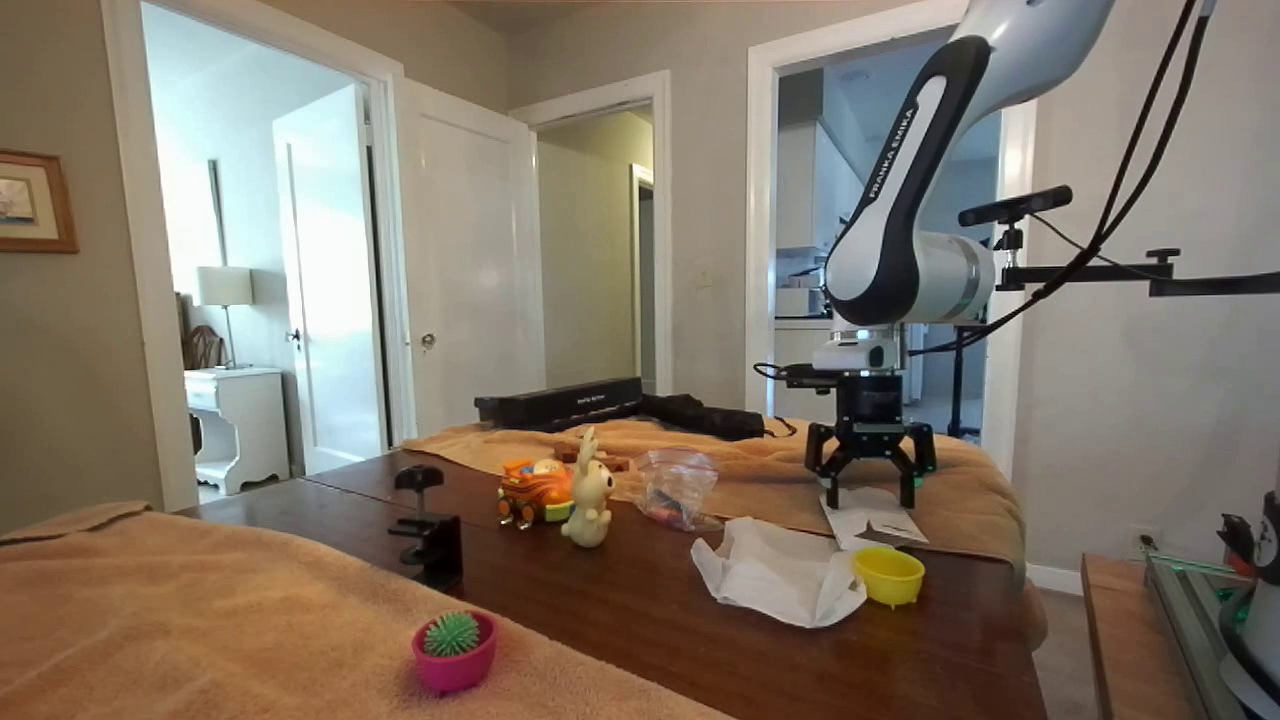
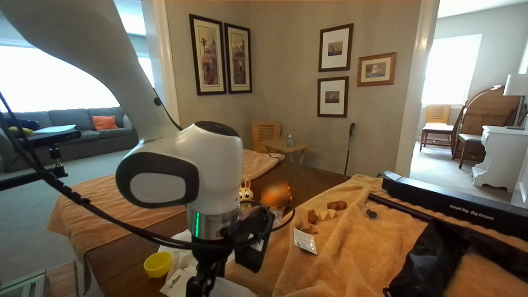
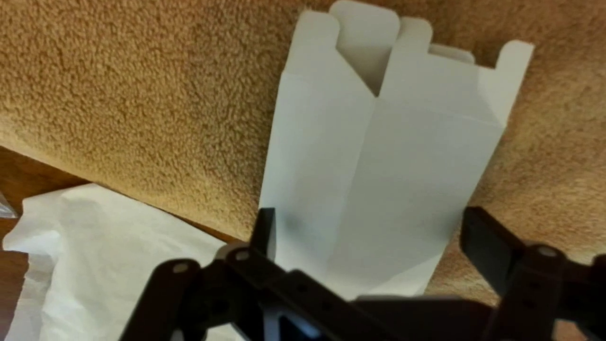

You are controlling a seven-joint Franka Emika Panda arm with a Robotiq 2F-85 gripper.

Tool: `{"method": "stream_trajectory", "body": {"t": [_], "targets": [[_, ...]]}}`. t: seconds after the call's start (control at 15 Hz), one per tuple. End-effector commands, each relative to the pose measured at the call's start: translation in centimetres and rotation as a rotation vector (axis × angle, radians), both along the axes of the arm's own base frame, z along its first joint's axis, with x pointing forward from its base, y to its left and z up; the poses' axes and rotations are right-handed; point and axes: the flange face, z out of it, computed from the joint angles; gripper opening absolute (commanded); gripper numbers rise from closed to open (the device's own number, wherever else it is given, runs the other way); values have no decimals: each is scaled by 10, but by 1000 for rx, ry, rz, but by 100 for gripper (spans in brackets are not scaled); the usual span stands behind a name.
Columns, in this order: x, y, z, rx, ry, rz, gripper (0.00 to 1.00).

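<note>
My gripper points down with its jaws wide apart, above a flattened white carton with end flaps spread. The carton lies on the tan towel, and its near end is hidden under the gripper. One fingertip overlaps the carton's left edge in the wrist view, the other stands by its right edge; whether they touch it I cannot tell. In an exterior view the gripper is just over the carton. Crumpled white paper and a yellow bowl lie nearby on the brown table.
A cream rabbit toy, an orange toy car and a clear plastic bag stand mid-table. A black clamp and a pink pot are farther off. Wooden pieces and a long black box rest on the towel.
</note>
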Motion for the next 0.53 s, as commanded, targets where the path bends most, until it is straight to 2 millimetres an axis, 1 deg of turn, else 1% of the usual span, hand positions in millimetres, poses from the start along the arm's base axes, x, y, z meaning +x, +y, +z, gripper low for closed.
{"method": "stream_trajectory", "body": {"t": [0.0,0.13,0.33,0.47], "targets": [[2,2,1,15,-23,9,74],[2,3,1,16,-23,8,70],[2,3,1,16,-23,7,47],[2,2,1,16,-23,7,35]]}}
